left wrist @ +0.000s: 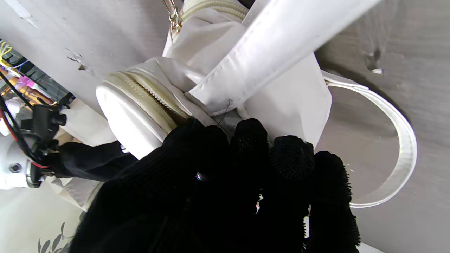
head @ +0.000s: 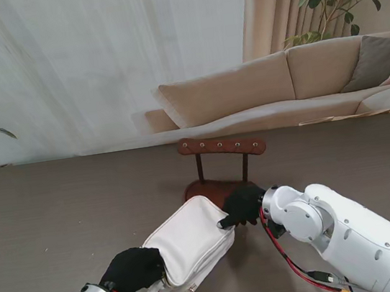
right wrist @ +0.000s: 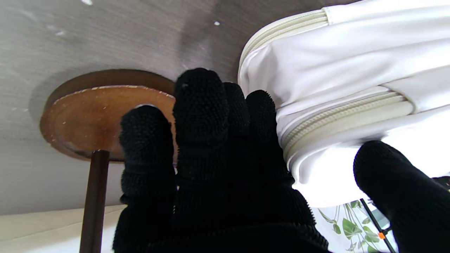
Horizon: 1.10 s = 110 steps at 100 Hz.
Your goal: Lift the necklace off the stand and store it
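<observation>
The wooden necklace stand (head: 220, 146) is at the table's middle, its crossbar bare; I see no necklace in any view. A white zip bag (head: 191, 244) lies tilted just in front of the stand's round base (head: 208, 186). My left hand (head: 132, 269), in a black glove, is shut on the bag's near left end, its fingers (left wrist: 246, 161) pressed into the fabric by the zip. My right hand (head: 243, 204) clasps the bag's far right corner, the bag (right wrist: 334, 70) sitting between its thumb and fingers (right wrist: 211, 116). The stand's base (right wrist: 88, 116) is right beside them.
The bag's white strap (left wrist: 404, 140) loops loose on the table near my left hand. A beige sofa (head: 282, 90) and curtain stand beyond the table's far edge. Plants are at the far left and far right.
</observation>
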Each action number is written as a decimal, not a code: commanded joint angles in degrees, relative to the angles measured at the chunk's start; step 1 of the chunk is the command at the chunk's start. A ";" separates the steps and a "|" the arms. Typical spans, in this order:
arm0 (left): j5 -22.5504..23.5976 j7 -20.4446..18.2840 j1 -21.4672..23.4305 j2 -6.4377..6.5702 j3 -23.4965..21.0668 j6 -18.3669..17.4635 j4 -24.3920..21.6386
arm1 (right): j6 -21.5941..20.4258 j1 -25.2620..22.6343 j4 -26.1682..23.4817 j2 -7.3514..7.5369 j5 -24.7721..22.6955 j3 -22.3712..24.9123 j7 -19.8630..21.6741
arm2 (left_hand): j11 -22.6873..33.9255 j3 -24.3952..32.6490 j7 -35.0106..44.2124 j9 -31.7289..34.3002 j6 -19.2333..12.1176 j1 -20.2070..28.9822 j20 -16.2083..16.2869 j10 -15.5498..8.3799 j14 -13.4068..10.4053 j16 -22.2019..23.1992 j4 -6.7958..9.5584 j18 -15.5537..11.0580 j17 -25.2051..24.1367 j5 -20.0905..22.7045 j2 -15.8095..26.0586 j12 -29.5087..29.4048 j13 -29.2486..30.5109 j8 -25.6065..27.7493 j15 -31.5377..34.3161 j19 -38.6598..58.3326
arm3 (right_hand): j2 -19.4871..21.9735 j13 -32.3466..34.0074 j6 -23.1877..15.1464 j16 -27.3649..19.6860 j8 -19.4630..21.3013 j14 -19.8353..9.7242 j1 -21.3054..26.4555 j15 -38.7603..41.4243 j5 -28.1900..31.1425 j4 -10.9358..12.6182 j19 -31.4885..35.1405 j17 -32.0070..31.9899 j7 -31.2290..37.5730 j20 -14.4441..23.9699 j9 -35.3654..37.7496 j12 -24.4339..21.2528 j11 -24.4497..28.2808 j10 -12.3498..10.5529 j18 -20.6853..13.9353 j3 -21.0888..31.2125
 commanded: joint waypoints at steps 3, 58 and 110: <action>-0.21 -1.45 -2.09 -0.44 -0.61 0.28 0.68 | -1.89 -1.85 -1.43 -0.43 1.72 -0.83 1.72 | -3.26 2.21 2.06 -2.00 -2.98 1.75 -0.61 -0.34 -0.85 -0.48 1.94 -0.82 0.29 -1.49 2.14 -0.51 0.17 2.70 -0.82 0.26 | -0.33 1.83 -11.19 0.38 1.50 0.44 0.52 1.25 4.08 0.20 2.15 -7.02 1.75 -0.57 2.15 0.55 -0.30 -3.62 1.72 2.63; -3.13 -4.52 -13.61 -0.10 1.04 0.00 7.35 | -8.53 -6.76 -4.04 -0.16 6.42 1.21 1.23 | -3.20 2.57 2.04 -2.08 -3.03 1.52 -0.81 -0.35 -0.91 -0.53 1.77 -0.80 0.20 -1.63 2.12 -0.57 0.10 2.65 -0.83 0.24 | -0.21 1.76 -11.40 -0.02 2.13 0.53 0.42 1.77 4.77 -0.07 2.48 -6.99 1.59 -0.81 2.55 0.79 -0.22 -3.71 1.69 3.45; -2.66 -5.55 -12.78 0.13 0.07 -0.25 8.11 | -9.08 -9.65 -9.67 -0.62 -3.00 8.13 -2.80 | -3.17 2.59 2.12 -2.34 -3.11 1.81 -1.04 -0.48 -1.05 -0.53 1.79 -1.02 -0.07 -1.87 2.17 -0.35 -0.23 2.60 -0.90 0.04 | -1.86 -1.94 -12.10 -1.87 -1.59 2.22 -0.76 -5.86 -3.73 -0.30 0.02 -10.76 -3.86 -1.00 -4.46 -1.98 -3.23 -3.14 2.87 -2.08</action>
